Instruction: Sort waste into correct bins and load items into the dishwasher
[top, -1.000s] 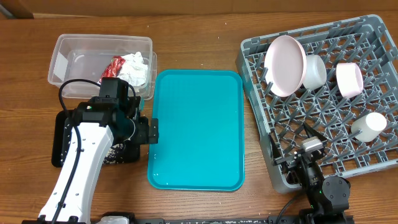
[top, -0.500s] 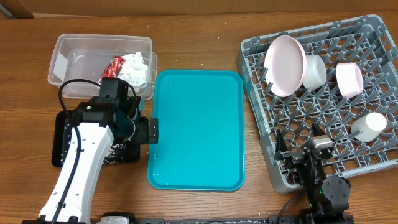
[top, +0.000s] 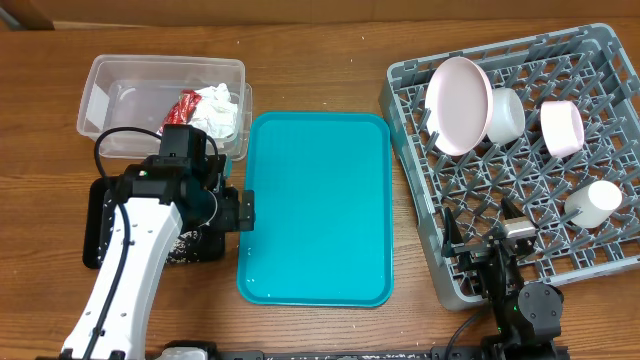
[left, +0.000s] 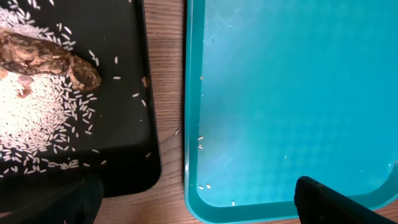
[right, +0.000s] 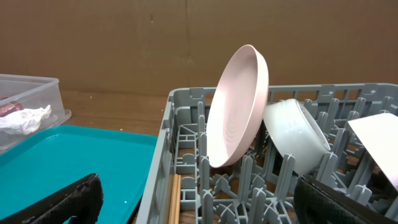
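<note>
Overhead, sorting looked done: the left gripper (left: 196, 202) hung wide and empty over the left rim of the tray (top: 315, 200). The right gripper (right: 196, 202), wide and empty, sat right of the tray at the near edge of the rack (top: 410, 180). The rice (left: 37, 118) and scrap (left: 50, 56) lay in the black bin (left: 124, 93) left of the tray, napkin (top: 220, 110) and wrapper (top: 187, 103) in the tub (top: 110, 75) beyond it, plate (top: 457, 105) racked. A few stray grains (left: 200, 138) on the tray probably needed picking next.

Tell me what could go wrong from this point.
Stray rice grains lie on the teal tray, outside the black tray, and may be left unsorted. The plate stands tilted against the white bowl in the rack; the open right pincer, close over the rack's near edge, might bump it and jolt the plate.
</note>
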